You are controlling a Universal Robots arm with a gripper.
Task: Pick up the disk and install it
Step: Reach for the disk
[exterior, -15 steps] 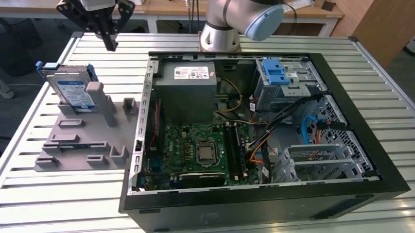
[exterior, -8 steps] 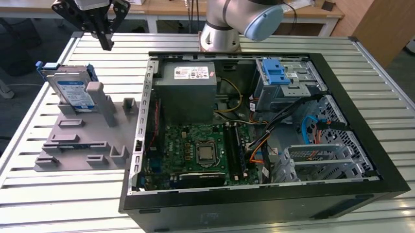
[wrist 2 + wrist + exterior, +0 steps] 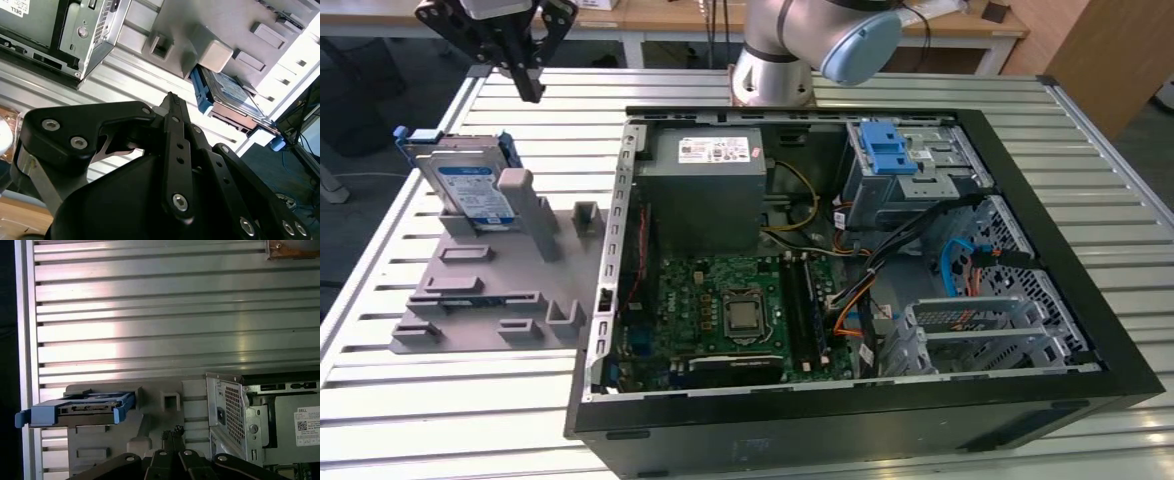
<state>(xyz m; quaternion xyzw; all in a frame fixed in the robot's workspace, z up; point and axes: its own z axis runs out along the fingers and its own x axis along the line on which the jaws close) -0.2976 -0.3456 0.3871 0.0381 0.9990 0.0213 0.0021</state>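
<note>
The disk point(image 3: 464, 185) stands on edge in a slot at the far end of the grey holder point(image 3: 480, 300), which lies on the slatted surface point(image 3: 587, 100) to the exterior view's left of the open computer case point(image 3: 854, 430). The gripper point(image 3: 530, 92) hangs in the air above the surface, a little beyond the disk's far side and apart from it, holding nothing. In the second wrist view its fingers point(image 3: 174, 125) appear to meet at the tips, though the steep angle leaves some doubt.
</note>
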